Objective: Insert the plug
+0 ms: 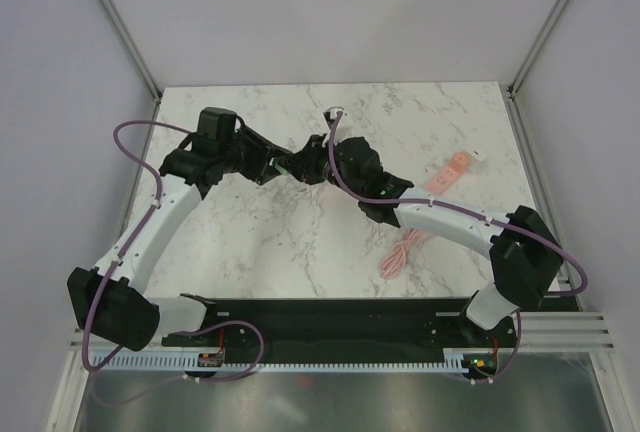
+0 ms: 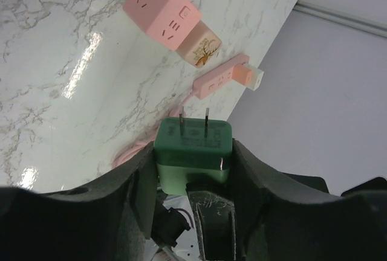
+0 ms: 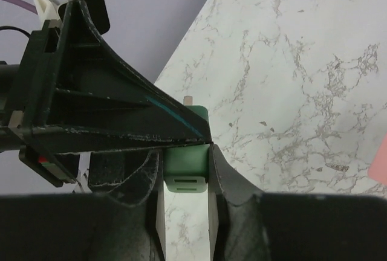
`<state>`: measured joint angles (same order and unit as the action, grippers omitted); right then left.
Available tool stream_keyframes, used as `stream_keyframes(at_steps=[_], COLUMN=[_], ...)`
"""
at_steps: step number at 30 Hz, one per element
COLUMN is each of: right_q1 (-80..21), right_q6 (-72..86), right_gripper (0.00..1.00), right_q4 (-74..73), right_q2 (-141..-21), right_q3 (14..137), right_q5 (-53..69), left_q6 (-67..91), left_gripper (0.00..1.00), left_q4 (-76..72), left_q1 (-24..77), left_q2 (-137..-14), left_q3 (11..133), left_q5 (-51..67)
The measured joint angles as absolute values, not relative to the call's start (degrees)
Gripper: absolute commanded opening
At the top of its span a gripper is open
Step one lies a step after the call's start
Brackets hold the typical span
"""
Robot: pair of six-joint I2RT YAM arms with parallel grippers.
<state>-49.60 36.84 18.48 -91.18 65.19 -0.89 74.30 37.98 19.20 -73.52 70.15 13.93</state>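
Note:
A green plug (image 2: pixel 193 146) with two metal prongs sits between the fingers of my left gripper (image 2: pixel 192 153), which is opening. The prongs point out over the table toward a pink cube socket (image 2: pixel 169 13). In the right wrist view, my right gripper (image 3: pixel 186 165) has its fingers against both sides of the same green plug (image 3: pixel 187 167), just below the left gripper's black finger (image 3: pixel 121 110). From above, both grippers meet over the table's middle, left gripper (image 1: pixel 288 167) and right gripper (image 1: pixel 318 160), and the plug is nearly hidden between them.
A pink power strip (image 1: pixel 455 170) with a white end lies at the right of the marble table (image 1: pixel 250 242). Its pink cable (image 1: pixel 400 252) coils toward the near edge. In the left wrist view the pink strip (image 2: pixel 224 80) lies below the cube socket.

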Motion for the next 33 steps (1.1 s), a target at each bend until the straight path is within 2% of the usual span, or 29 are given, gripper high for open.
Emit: stream_keyframes(at_steps=[1,3,11,15,23,25,26,33], right_q1=[-49.67,-49.78,-46.65,-37.8,-19.66,-15.29,-13.08,-3.09], right_q6=[36.93,36.86,32.64,30.37,25.26,24.14,23.86,26.41], right_gripper=[0.0,0.0,0.0,0.0,0.0,0.0,0.0,0.0], right_q4=[18.41,18.37,1.96,-9.28,-36.14,-41.5,-44.16,-51.46], right_q2=[-91.37,-91.64,-91.26,-87.18,-77.67,-78.48,-79.48,-89.89], right_q3=[65.52,65.95,71.26,68.69,69.89,72.71,74.52,80.71], right_q5=[-1.28,-1.67,-2.98,-0.21,0.12,0.67,0.69,4.36], left_q6=[74.15,73.76,62.41,49.3,26.39,22.92,21.5,15.77], left_gripper=[0.74,0.85,0.84,0.78,0.77,0.8,0.99,1.0], left_q4=[37.82,36.75,34.72,33.65,32.95,32.8,32.4,33.3], left_q1=[19.2,19.57,20.64,20.64,20.73,21.02,21.34,24.75], left_q2=[-73.45,-73.36,-71.61,-69.28,-61.8,-60.51,-59.83,-59.57], left_q3=[70.13,70.13,70.13,69.38,65.39,65.17,64.66,60.25], left_q5=[13.58,13.87,11.31,8.45,7.42,7.62,7.64,8.01])
